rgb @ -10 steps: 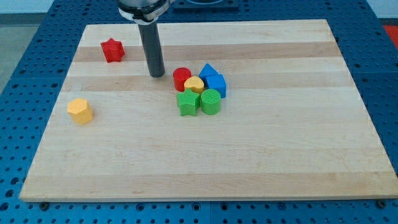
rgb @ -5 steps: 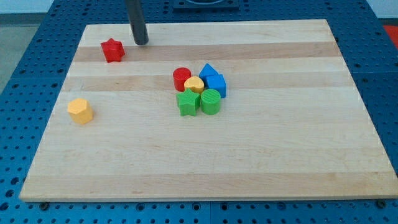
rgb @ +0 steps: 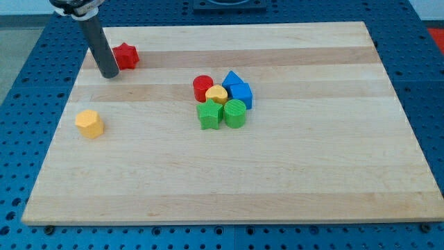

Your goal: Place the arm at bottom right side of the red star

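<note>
Wooden board (rgb: pixel 291 173) with the red star (rgb: pixel 126 55) near the view's top left corner; my tip (rgb: pixel 109 74), a bare rod end holding nothing, down just beside the star's lower left, rod overlapping its left edge. Positioning step apparently unfinished: tip on the wrong side. Next, likely a short slide toward the view's right, passing below the star without nudging it.

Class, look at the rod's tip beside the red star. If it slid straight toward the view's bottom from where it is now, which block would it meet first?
Probably the yellow hexagonal block. My tip sits just left of and below the red star; the yellow block lies slightly left of that line, so it might only be grazed or missed.
</note>
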`<state>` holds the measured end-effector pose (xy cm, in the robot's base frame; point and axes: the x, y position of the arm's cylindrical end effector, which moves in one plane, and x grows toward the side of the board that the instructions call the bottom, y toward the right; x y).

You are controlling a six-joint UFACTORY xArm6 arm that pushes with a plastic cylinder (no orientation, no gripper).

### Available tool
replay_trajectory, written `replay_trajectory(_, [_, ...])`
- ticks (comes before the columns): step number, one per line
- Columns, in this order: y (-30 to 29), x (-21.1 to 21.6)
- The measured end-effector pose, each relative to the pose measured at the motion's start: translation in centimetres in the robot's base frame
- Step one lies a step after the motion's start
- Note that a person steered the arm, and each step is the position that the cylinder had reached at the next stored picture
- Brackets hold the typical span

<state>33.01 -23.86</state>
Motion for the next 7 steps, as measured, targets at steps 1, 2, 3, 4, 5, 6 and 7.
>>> replay_trajectory(1, [-3.1,-3.5])
replay_trajectory(2, [-5.8,-8.4])
replay_trajectory(3, [-6.1,-13.7])
replay_trajectory(4, [-5.1,-13.9])
replay_trajectory(5, [-0.4,-12.8])
replay_trajectory(6, [5.0,-8.7])
replay_trajectory(7, [8.5,-4.3])
